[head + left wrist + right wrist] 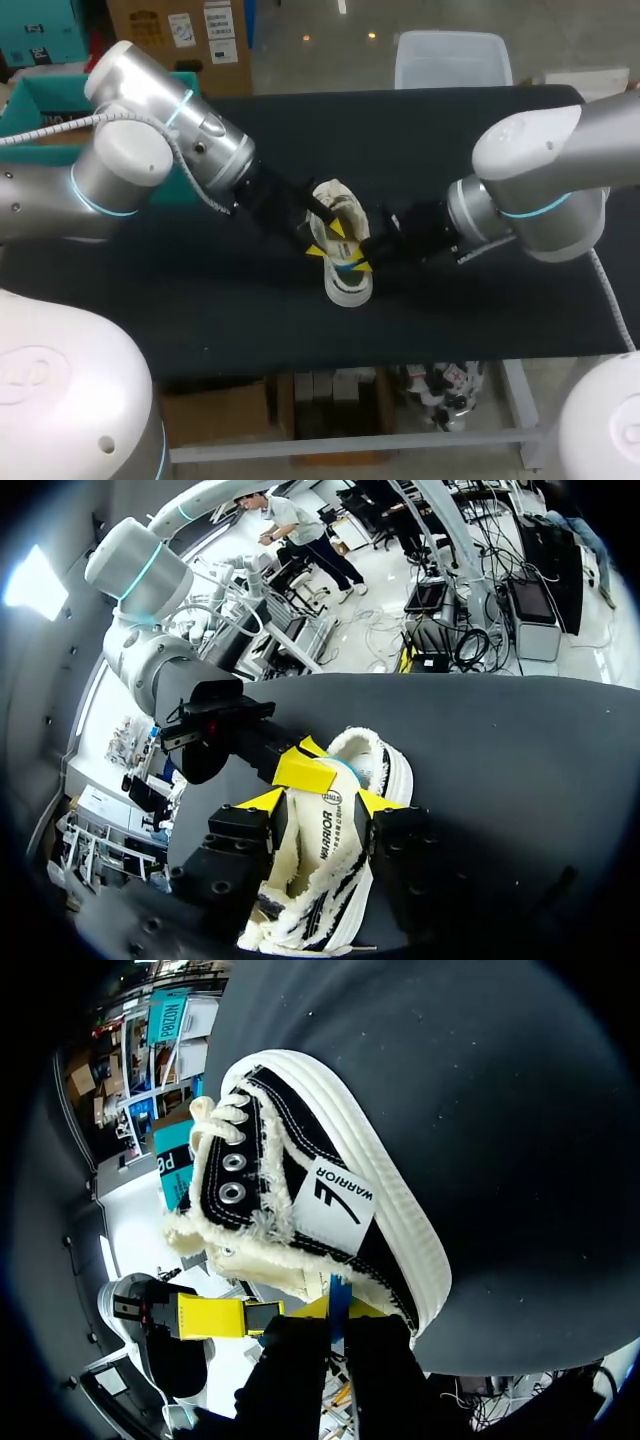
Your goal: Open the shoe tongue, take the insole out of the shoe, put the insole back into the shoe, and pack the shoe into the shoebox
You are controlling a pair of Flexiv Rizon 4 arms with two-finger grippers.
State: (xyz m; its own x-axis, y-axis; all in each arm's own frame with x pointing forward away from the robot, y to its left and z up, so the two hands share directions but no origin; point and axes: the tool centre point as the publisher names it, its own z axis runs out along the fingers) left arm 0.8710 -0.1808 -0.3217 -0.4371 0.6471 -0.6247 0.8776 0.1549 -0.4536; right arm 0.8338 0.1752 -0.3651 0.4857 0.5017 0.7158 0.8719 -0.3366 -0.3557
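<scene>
My left gripper [320, 802] straddles the shoe [335, 850], fingers part open over it; my right gripper [338, 1315] pinches almost closed on the shoe's frayed edge.

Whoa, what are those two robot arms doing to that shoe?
They are working together on one black and white shoe in the middle of the dark table. The left arm's fingers are part open over the shoe, not gripping it. The right arm's fingers are pinched on a thin blue strip at the shoe's opening. It may be the insole's edge, but that is hard to tell. The shoe is not packed in a box yet.
</scene>
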